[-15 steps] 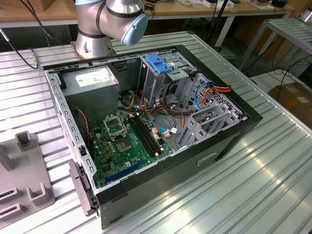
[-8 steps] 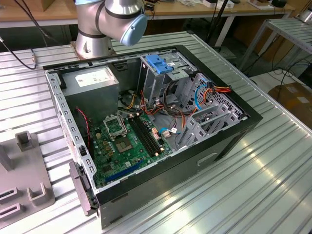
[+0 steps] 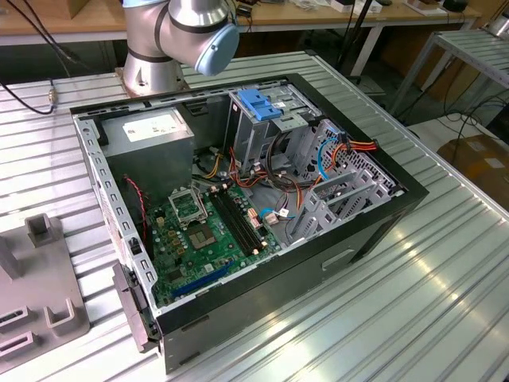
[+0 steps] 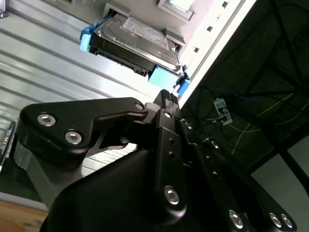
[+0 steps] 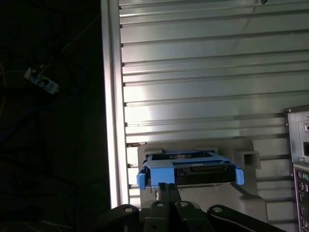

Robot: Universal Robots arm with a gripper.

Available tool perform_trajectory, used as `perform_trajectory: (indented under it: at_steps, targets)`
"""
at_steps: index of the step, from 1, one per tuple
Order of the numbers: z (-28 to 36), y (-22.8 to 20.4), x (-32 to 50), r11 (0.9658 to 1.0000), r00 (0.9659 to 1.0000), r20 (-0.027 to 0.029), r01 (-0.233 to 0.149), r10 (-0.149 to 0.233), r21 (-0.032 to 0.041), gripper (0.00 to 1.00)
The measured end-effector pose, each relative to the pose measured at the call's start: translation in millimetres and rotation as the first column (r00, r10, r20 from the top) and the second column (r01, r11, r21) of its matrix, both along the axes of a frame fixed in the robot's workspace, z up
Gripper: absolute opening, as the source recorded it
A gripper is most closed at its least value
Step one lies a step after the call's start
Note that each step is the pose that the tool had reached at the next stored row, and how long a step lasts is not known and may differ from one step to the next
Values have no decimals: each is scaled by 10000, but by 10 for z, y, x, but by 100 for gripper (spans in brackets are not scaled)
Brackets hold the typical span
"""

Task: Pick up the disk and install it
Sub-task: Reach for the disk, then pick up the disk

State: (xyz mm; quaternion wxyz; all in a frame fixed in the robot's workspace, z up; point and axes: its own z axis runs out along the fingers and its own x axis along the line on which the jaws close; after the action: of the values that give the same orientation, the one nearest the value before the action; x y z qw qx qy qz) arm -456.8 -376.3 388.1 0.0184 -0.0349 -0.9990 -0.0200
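Fingers of the gripper are lying drawn together, tips pointing at the near blue rail of the disk. They are not pinching that rail. The disk is standing upright in a grey holder on the ribbed metal worktop, near the worktop's edge.

Assessment of the step in hand, the pick: a sound grasp is depending on the fingers being centred on the rail's middle and square to the disk's end. That way the disk is leaving the holder level rather than twisting. The hold should be bearing on blue plastic, not on the dark connector edge beside it.

Limits of inspection: the disk's far end is sitting behind its near end in the first wrist view. The arm is being cut off by the exterior view's top edge. Inside the open computer case, cables are crowding the drive cage, so a free bay is hard to make out.
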Motion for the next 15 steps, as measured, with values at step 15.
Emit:
perform_trajectory:
  at_steps: [15]
  targets:
    - [0,0,-26,10000,10000,0,-74,74,0,11]
